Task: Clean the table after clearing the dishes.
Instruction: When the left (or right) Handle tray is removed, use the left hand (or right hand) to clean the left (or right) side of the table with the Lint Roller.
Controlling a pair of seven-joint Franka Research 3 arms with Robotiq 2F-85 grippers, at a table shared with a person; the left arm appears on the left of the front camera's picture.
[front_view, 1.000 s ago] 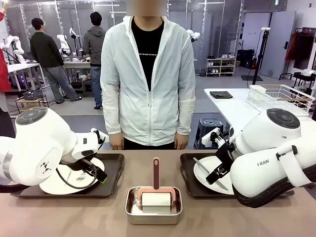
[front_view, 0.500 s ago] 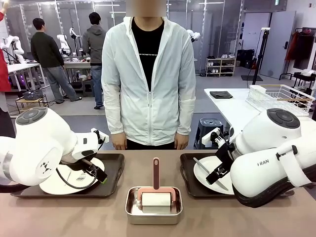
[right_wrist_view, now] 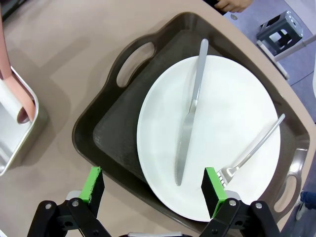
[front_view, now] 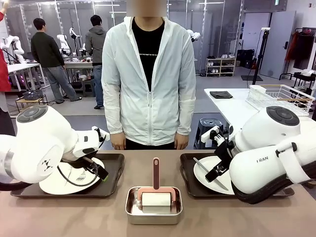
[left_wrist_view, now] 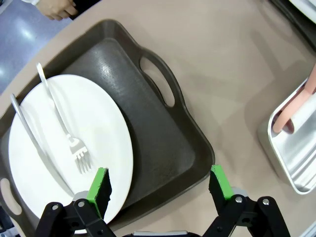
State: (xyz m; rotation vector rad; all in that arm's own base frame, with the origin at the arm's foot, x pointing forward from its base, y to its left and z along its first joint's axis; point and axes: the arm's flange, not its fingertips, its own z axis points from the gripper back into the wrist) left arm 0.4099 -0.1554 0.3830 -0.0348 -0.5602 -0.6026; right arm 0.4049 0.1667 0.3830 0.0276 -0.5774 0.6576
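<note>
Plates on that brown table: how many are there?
2. The left plate lies on the left tray, the right plate on the right tray, either side of the steel pan. None seems hidden.

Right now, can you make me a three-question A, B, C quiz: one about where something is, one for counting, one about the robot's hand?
1. Where is the steel pan? A) between the left tray and the right tray B) on a plate C) on the floor
2. How many white plates are on the trays? A) one B) two C) four
3. How is the left gripper? A) shut on a fork B) shut on a plate C) open
Answers: 1 A, it stands on the table between them. 2 B, each tray carries one. 3 C, its green pads stand far apart, gripping nothing.
</note>
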